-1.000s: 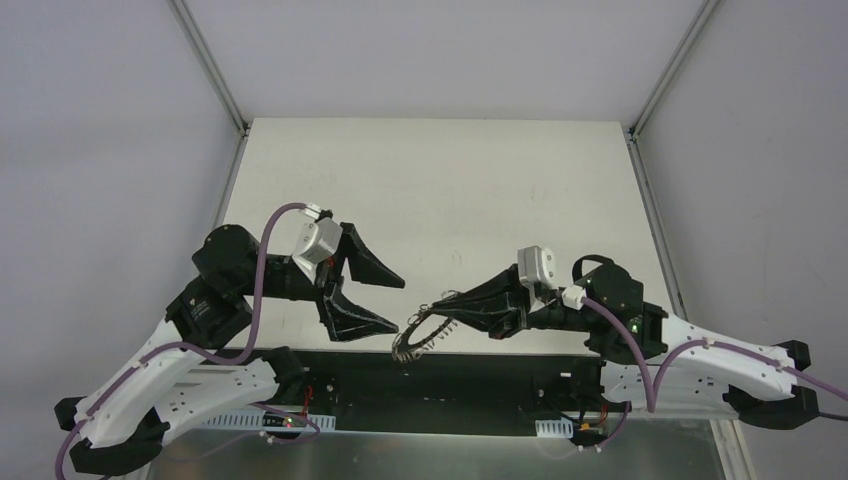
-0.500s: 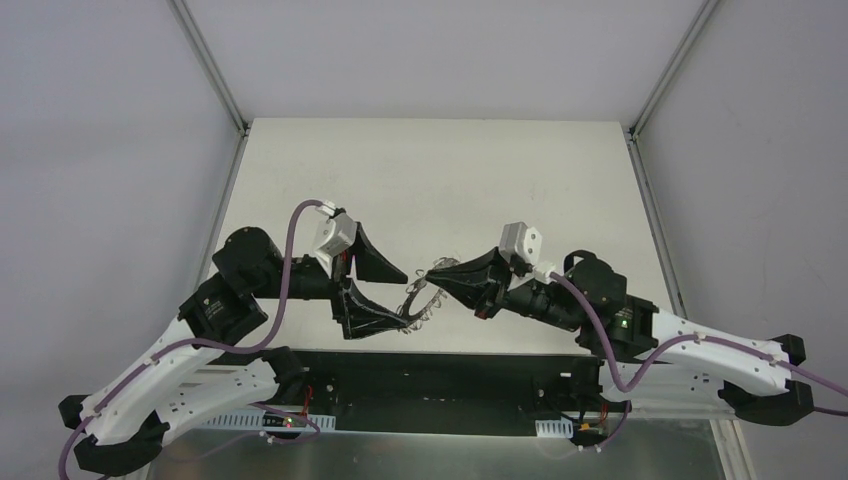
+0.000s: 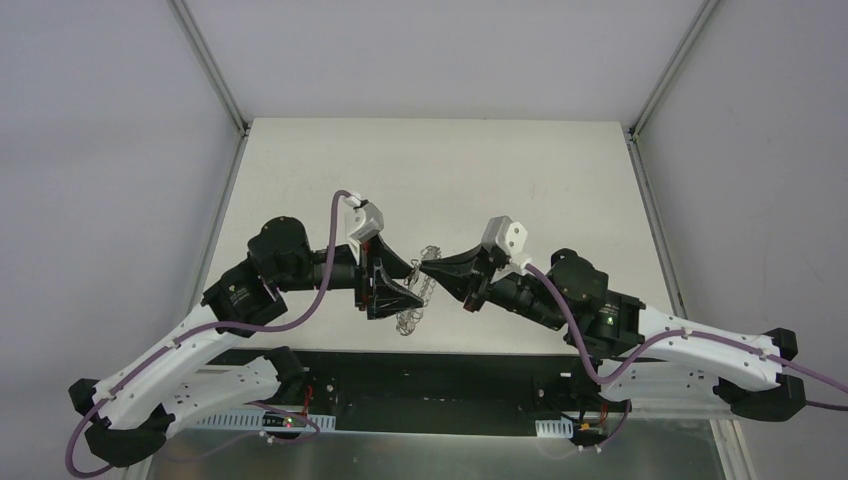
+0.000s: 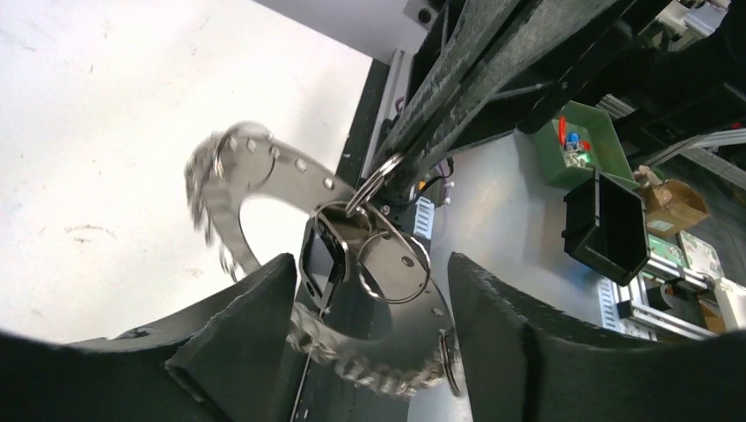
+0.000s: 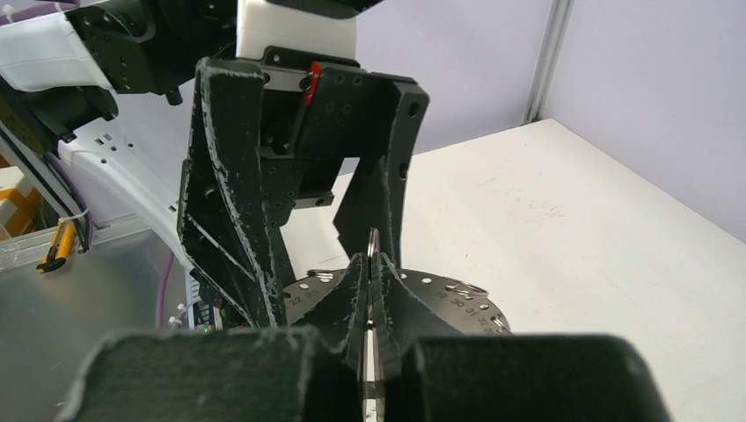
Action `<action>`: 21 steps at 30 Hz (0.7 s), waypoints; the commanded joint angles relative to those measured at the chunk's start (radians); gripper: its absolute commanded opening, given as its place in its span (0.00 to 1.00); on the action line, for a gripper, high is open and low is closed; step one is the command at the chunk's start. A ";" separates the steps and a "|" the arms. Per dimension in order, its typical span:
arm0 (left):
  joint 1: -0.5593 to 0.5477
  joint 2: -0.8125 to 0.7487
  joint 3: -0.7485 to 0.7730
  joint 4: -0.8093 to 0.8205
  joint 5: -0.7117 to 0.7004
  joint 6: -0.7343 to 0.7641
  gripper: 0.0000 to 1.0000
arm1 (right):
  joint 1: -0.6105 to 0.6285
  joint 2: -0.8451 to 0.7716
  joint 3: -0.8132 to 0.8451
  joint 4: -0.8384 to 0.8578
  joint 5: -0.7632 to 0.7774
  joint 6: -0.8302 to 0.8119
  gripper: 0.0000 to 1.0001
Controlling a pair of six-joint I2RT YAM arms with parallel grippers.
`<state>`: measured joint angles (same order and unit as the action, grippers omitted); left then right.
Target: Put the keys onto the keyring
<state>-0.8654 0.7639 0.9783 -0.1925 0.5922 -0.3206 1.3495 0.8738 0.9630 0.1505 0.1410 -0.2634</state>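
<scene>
White tabletop (image 3: 450, 170); perforated silvery keyring (image 4: 295, 167) pinched in right hand (image 3: 424, 268).

Robotics lab bench: white table (image 3: 450, 170) inside grey panel walls (image 3: 100, 150), green parts bin (image 4: 607, 145) alongside.

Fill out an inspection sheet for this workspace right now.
Surface: white table, faint scuffs.
Job's things: keyring hangs in the air between the arms; small dark key rests against it, threaded or not cannot be told.
Clutter: nothing seen.
Grippers: right gripper shut on a small loop of the keyring; left gripper open, one finger either side of the ring.
Cables: purple cable along each arm, apart from the ring.
Surroundings: grey walls; green bin and black bin beyond the table edge.
</scene>
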 commanded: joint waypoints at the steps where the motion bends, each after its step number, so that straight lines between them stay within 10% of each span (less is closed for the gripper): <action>1: -0.007 -0.002 0.006 -0.023 -0.038 0.043 0.56 | 0.007 -0.016 0.056 0.082 0.035 -0.007 0.00; 14: -0.007 0.039 0.014 -0.134 -0.238 0.072 0.01 | 0.007 -0.021 0.038 0.031 0.144 -0.014 0.00; 21: -0.006 0.090 0.007 -0.150 -0.376 0.090 0.00 | 0.006 -0.036 0.002 0.007 0.214 0.011 0.00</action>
<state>-0.8780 0.8253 0.9783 -0.2916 0.3801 -0.2508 1.3495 0.8719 0.9588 0.0727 0.3050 -0.2733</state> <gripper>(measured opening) 0.044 0.007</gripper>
